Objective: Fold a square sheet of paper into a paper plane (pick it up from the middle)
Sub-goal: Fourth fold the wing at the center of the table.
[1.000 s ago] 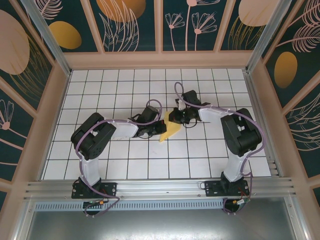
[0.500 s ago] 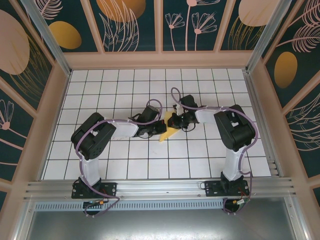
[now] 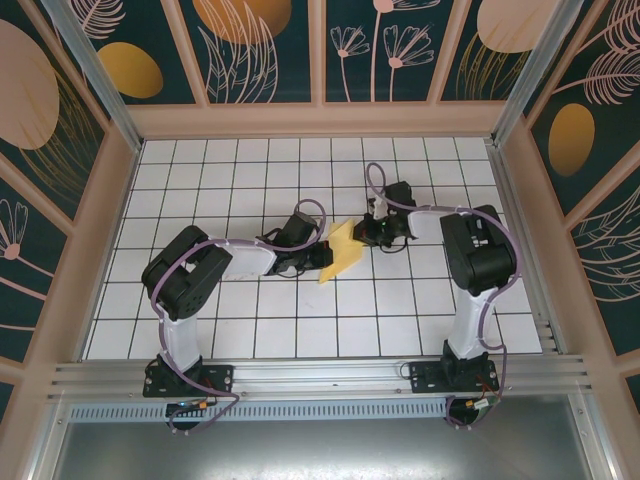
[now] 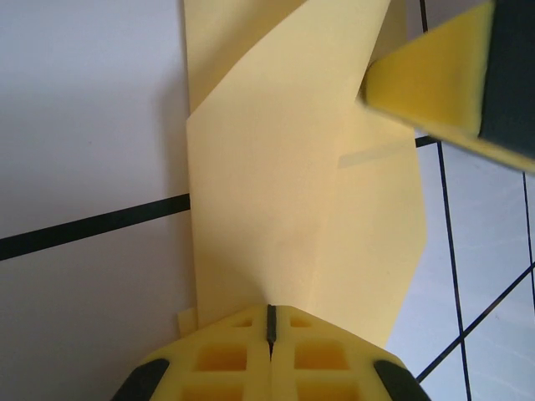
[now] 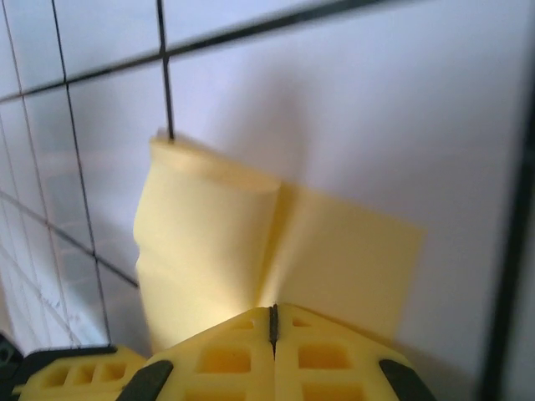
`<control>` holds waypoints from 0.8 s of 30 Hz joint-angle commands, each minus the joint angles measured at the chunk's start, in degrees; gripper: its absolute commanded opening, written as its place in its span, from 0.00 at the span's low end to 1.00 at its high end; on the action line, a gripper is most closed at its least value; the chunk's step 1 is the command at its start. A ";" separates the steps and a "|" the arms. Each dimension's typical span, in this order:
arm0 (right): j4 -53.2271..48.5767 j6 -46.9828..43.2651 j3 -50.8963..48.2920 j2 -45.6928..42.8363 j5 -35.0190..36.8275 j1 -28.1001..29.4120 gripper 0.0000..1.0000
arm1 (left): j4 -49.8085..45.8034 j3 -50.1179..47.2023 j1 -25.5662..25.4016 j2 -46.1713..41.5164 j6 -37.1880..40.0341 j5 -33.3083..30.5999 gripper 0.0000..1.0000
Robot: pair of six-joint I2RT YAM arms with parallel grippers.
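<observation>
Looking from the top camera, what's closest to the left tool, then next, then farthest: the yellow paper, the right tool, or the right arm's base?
1. Folded yellow paper: touching the left tool, just to its right.
2. Right tool: on the paper's other side, farther right.
3. Right arm's base: far off at the table's near edge, on the right.

No legible text or markings

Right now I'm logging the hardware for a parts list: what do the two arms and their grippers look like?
The left arm and right arm both have black joint housings and white links, with a lilac cable looping along each. The left gripper and right gripper have yellow fingers moulded with square pockets, on black backing.
</observation>
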 commanded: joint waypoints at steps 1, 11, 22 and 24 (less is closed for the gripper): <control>6.37 1.40 -4.28 -7.67 2.72 0.03 0.02 | -13.60 -4.14 -0.03 4.55 1.60 -5.15 0.00; 6.36 0.88 -4.89 -4.87 -0.47 8.15 0.03 | -13.33 -3.46 -0.01 4.13 1.67 -5.68 0.00; 3.28 2.42 1.34 3.75 1.69 2.53 0.02 | -13.62 -3.79 -0.02 4.08 2.46 -5.25 0.00; 2.42 3.11 2.95 5.03 4.12 -0.20 0.02 | -13.57 -3.95 0.05 4.13 2.53 -5.15 0.00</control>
